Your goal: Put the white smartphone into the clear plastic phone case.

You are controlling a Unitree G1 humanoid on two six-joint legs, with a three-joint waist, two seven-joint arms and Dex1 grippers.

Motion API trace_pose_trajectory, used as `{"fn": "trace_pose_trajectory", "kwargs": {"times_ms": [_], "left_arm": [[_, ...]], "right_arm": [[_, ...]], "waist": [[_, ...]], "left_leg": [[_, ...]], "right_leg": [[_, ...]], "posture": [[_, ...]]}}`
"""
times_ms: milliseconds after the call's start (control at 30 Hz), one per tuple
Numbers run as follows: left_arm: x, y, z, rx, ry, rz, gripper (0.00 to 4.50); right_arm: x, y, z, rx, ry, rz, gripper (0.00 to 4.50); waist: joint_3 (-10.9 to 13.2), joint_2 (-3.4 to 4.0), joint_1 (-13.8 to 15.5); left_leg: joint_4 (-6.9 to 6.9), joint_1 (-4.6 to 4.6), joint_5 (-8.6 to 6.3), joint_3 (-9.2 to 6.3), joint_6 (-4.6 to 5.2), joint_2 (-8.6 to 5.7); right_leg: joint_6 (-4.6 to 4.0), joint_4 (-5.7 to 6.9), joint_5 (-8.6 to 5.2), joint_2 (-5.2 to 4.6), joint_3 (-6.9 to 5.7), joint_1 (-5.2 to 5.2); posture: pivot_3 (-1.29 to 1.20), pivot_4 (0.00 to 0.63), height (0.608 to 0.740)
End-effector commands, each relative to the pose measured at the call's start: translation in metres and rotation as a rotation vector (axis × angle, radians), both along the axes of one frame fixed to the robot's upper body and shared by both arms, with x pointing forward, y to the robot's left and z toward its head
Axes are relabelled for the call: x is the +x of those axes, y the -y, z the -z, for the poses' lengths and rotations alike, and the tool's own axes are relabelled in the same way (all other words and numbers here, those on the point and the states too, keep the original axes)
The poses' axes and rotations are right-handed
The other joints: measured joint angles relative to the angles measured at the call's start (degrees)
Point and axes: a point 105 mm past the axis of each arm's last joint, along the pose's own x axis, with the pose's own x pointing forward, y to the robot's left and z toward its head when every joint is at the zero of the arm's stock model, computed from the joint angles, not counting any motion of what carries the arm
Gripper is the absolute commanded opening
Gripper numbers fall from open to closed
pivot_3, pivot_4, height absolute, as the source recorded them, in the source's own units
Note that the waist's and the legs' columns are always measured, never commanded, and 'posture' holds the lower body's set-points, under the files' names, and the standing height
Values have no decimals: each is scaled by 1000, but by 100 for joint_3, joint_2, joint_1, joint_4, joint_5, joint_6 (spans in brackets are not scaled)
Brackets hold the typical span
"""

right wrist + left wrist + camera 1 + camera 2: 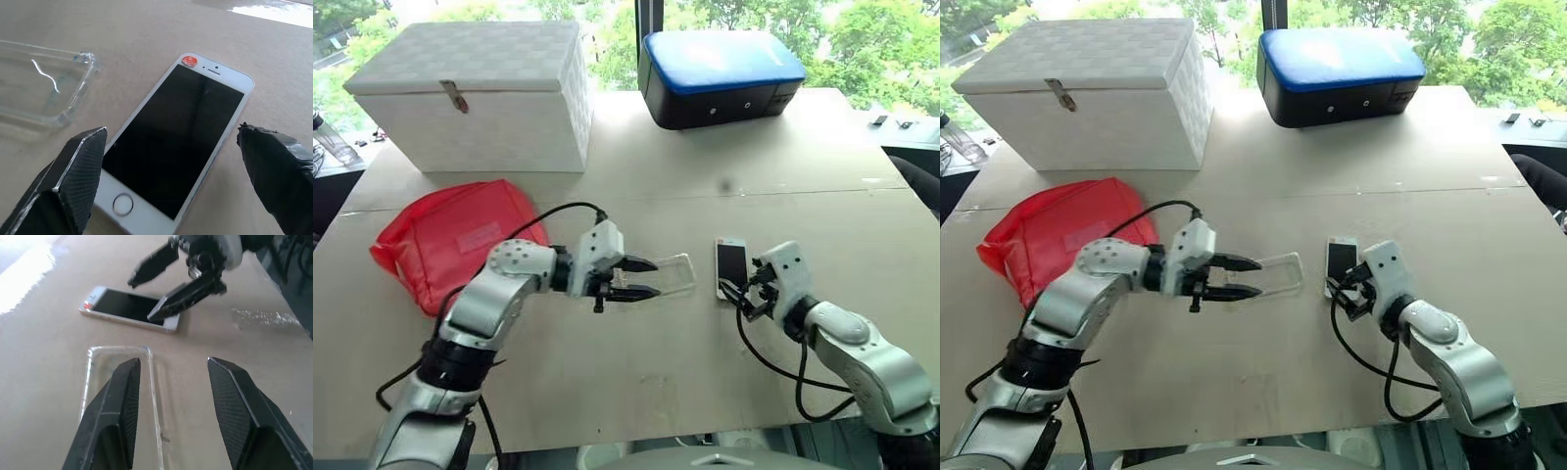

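Broadly, the scene is a wide, matte beige tabletop (705,372) with a faint seam running across it, set before windows full of green foliage. At its far left stands a white woven-textured box (475,93) with a hinged lid and a small metal latch; at the far centre sits a black hard case with a glossy blue padded top (720,76). A soft red fabric pouch (450,240) lies crumpled on the left.

Near the middle, the clear plastic phone case (668,275) lies flat, a thin transparent shell with rounded corners and glinting raised rim. Just to its right, apart from it, the white smartphone (731,266) lies face up: slim, with a black glass screen, white bezels, a round home button and a small red sticker at its far end.

The left gripper (646,278) points rightward at the left end of the case, its two ribbed black fingers (120,416) parted with nothing between them; one finger overlaps the case's rim. The right gripper (171,181) sits over the near end of the phone, its fingers spread wide on either side of it, gripping nothing.
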Motion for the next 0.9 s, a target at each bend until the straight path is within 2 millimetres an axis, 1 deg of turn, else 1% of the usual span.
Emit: {"fn": "trace_pose_trajectory", "kwargs": {"times_ms": [33, 100, 167, 267, 333, 400, 500, 567, 600, 667, 700, 733, 800, 833, 867, 900], "left_arm": [[-18, -5, -28, -98, 77, 10, 2284], [-28, -14, -30, -100, 33, -5, 2284], [-37, -22, -34, -104, -9, -12, 2284], [-41, -29, -34, -83, -8, -47, 2284], [-41, -30, -33, -79, -3, -69, 2284], [-41, -28, -34, -84, 1, -78, 2284], [-41, -24, -34, -100, 7, -92, 2284], [-40, -22, -34, -105, 8, -99, 2284], [-40, -21, -33, -111, 5, -106, 2318], [-39, -22, -33, -122, 2, -124, 2318], [-39, -22, -33, -127, 0, -135, 2318], [-38, -23, -32, -136, -3, -154, 2318], [-37, -25, -31, -143, 8, -186, 2318], [-33, -27, -31, -144, 53, -223, 2318], [-31, -29, -29, -153, 80, -258, 2318], [-32, -32, -25, -160, 70, -270, 2318]], "right_arm": [[9, 7, 2, -57, -10, 93, 4500], [7, 2, 8, -74, -49, 95, 4500], [4, -7, 8, -65, -66, 78, 4500], [-1, -16, 9, -59, -128, 51, 4500], [-5, -13, 14, -120, -194, 63, 4500], [-6, -2, 20, -195, -249, 111, 4500], [-8, 8, 28, -172, -332, 176, 4500], [-11, 10, 33, -173, -360, 182, 4500], [-14, 10, 36, -169, -373, 167, 3988], [-20, 12, 42, -166, -399, 159, 3393], [-21, 16, 43, -172, -399, 156, 2944], [-19, 23, 41, -171, -389, 163, 2889], [-8, 33, 30, -131, -310, 162, 2888], [-1, 33, 19, -86, -246, 129, 2888], [6, 36, 8, -88, -178, 96, 2886], [12, 36, -3, -74, -115, 48, 2885]], "waist": [[-1, -2, 12], [-2, -3, 2], [-2, -2, 4], [-4, 0, 1], [-6, -2, 0], [-8, -4, -2], [-12, -5, 12], [-15, -4, 17], [-18, -2, 25], [-24, -1, 28], [-29, 1, 27], [-34, -1, 27], [-41, -5, 45], [-41, -6, 51], [-41, -6, 58], [-41, -6, 57]], "left_leg": [[0, -3, 1, 0, -2, 0], [0, -2, 2, 0, -4, -3], [0, 3, -1, -1, 2, -4], [-3, 12, -2, -2, 3, -3], [-3, 21, -2, -3, 3, -4], [-3, 23, -2, -4, 3, -5], [-4, 21, -2, -8, 3, -6], [-8, 21, -1, -9, 3, -6], [-8, 20, -2, -9, 3, -7], [-9, 20, -2, -9, 3, -9], [-9, 20, -2, -9, 3, -9], [-9, 20, -2, -9, 3, -9], [-8, 22, -2, -9, 4, -11], [-7, 21, -2, -9, 4, -12], [-7, 22, -3, -9, 5, -13], [-5, 23, -3, -8, 5, -14]], "right_leg": [[0, -3, 0, -2, -1, -1], [0, -1, 0, -4, 0, -3], [0, 3, 0, -3, -1, -2], [0, 11, 0, -1, -1, 3], [0, 12, 0, 1, -3, 12], [-1, 13, 0, 1, -2, 14], [-1, 9, 0, 1, -7, 14], [-1, 4, 0, 1, -7, 15], [-1, 2, 0, 1, -8, 15], [-1, -4, 0, -1, -9, 18], [-1, -6, 0, -1, -9, 20], [-1, -6, 0, -1, -9, 20], [0, -8, 0, -3, -10, 23], [0, -8, 0, -4, -10, 24], [0, -7, 0, -5, -10, 24], [1, -7, 1, -6, -9, 26]], "posture": [[0, 150, 740], [0, 150, 740], [0, 150, 740], [0, 150, 740], [0, 150, 740], [0, 150, 740], [0, 150, 740], [0, 150, 740], [0, 150, 740], [0, 150, 740], [0, 150, 740], [0, 150, 740], [0, 150, 740], [0, 150, 740], [0, 150, 740], [0, 150, 740]]}}
